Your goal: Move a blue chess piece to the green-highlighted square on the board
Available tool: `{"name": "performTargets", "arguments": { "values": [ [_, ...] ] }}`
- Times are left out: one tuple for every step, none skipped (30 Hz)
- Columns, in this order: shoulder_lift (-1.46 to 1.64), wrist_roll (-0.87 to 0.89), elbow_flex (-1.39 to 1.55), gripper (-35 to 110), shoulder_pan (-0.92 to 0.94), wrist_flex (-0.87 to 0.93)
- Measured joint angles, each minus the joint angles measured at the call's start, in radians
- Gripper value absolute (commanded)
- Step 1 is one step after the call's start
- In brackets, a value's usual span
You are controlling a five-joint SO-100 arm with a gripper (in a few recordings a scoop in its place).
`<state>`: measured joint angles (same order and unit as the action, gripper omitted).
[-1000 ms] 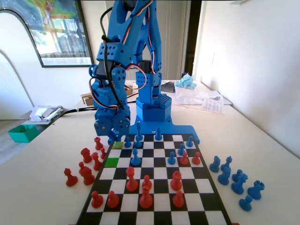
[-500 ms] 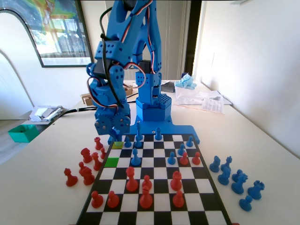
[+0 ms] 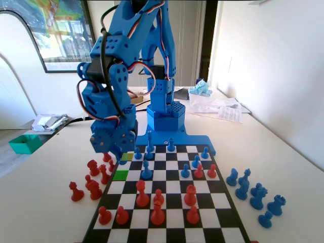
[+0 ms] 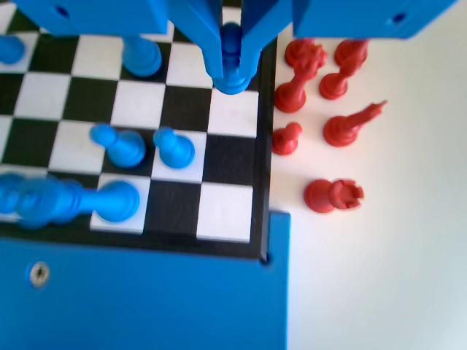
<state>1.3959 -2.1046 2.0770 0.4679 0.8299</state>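
My gripper (image 3: 118, 155) hangs over the board's (image 3: 223, 215) far left corner in the fixed view, shut on a small blue pawn (image 3: 122, 161). The wrist view has the pawn (image 4: 232, 84) upright between the two jaws of the gripper (image 4: 233, 71), its base just above the squares by the board's (image 4: 264, 146) right edge. The bright green square (image 3: 120, 175) lies bare, a little nearer the camera than the gripper. Beyond it the paler yellow-green square (image 3: 127, 156) is also bare.
Several red pieces (image 3: 93, 178) stand off the board to the left, close to the gripper, and show in the wrist view as red pieces (image 4: 321, 131). Blue pieces (image 3: 147, 169) stand on nearby squares. More blue ones (image 3: 255, 195) sit off the board's right side.
The arm has swung up and towards the camera with the pawn in its jaws. The pawn has left the yellow-green square, which now lies uncovered.
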Motion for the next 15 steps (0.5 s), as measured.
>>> {"name": "performTargets", "arguments": {
  "values": [
    [-0.011, 0.011, -0.014, 1, -0.002, -0.005],
    [-0.023, 0.021, -0.028, 1, -0.006, -0.006],
    [-0.035, 0.031, -0.038, 1, -0.012, -0.011],
    [-0.043, 0.041, -0.044, 1, -0.02, -0.018],
    [-0.048, 0.048, -0.052, 1, -0.029, -0.02],
    [-0.055, 0.054, -0.06, 1, -0.034, -0.02],
    [-0.063, 0.057, -0.066, 1, -0.034, -0.028],
    [-0.064, 0.057, -0.067, 1, -0.034, -0.038],
    [-0.066, 0.057, -0.067, 1, -0.032, -0.041],
    [-0.066, 0.057, -0.067, 1, -0.031, -0.038],
    [-0.069, 0.057, -0.067, 1, -0.034, -0.049],
    [-0.078, 0.057, -0.067, 1, -0.038, -0.066],
    [-0.084, 0.057, -0.064, 1, -0.046, -0.077],
    [-0.087, 0.057, -0.06, 1, -0.049, -0.084],
    [-0.087, 0.052, -0.058, 1, -0.046, -0.08]
  ]
}}
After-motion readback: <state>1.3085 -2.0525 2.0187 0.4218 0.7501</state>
